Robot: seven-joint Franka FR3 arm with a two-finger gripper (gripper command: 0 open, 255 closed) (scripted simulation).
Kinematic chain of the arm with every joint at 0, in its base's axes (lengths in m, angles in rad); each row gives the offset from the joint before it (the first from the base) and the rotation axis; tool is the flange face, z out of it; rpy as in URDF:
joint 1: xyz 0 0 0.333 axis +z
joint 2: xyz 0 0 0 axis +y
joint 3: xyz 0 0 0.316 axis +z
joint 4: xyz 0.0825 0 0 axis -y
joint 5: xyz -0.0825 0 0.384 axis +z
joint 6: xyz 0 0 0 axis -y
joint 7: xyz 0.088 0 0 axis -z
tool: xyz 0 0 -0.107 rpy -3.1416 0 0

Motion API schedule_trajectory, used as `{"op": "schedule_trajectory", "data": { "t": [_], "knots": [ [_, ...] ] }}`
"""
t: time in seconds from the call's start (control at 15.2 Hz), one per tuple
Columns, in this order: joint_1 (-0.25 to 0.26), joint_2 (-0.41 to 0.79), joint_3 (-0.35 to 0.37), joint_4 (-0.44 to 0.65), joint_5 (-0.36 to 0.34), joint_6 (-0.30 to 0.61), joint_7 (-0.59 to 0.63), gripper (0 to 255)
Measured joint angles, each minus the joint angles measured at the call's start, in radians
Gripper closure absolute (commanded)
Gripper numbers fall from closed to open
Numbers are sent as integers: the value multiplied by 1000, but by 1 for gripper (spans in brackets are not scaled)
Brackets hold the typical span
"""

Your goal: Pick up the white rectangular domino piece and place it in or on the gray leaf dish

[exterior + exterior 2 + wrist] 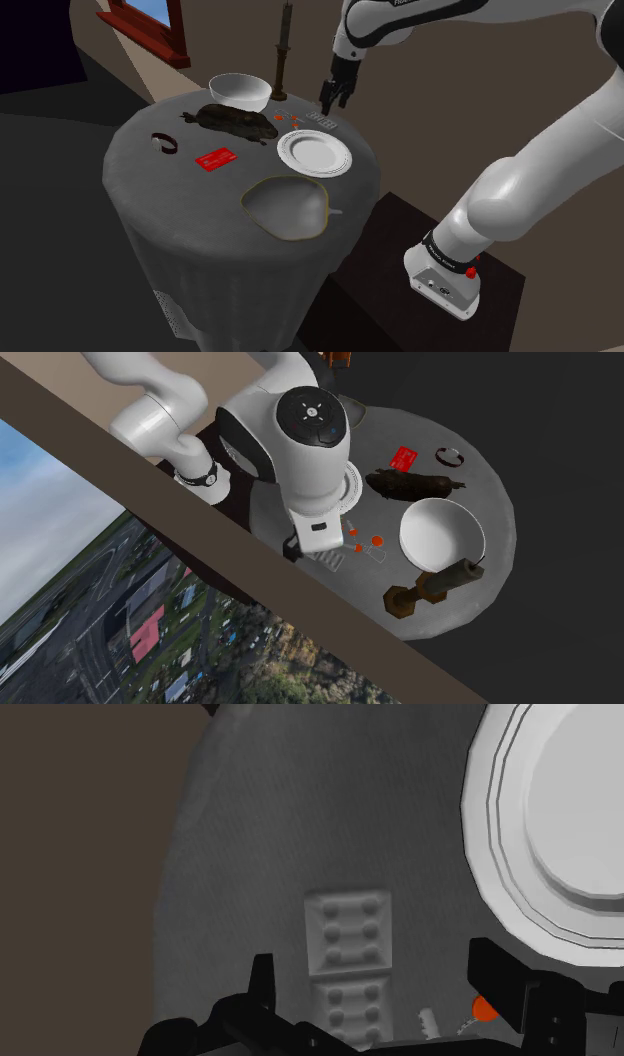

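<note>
The domino (322,121) lies flat on the grey tablecloth near the table's far edge, between the white plate and the rim. In the wrist view the domino (348,959) looks pale grey with raised pips, and it lies under the gap between my fingertips (262,984), untouched. My gripper (333,97) hangs open a short way above it, with nothing held. Seen from overhead, the domino (328,559) peeks out beside my hand. The grey leaf dish (287,207) with a yellowish rim rests near the table's front edge, on the far side of the plate from the domino.
A white plate (314,152) sits between domino and leaf dish. A white bowl (240,92), a dark lumpy object (232,121), a red card (217,158), a bracelet (165,142), a candlestick (283,55) and small orange bits (285,120) share the round table (150,190).
</note>
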Motion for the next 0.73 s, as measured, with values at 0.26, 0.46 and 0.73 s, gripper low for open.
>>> {"op": "schedule_trajectory", "data": {
  "t": [0.26, 0.46, 0.73],
  "knots": [
    [4, 79, 2, 30, 0, 66, -9, 0],
    [4, 99, 2, 10, 1, 108, -10, 0],
    [4, 120, 2, -12, 2, 151, -12, 0]
  ]
}}
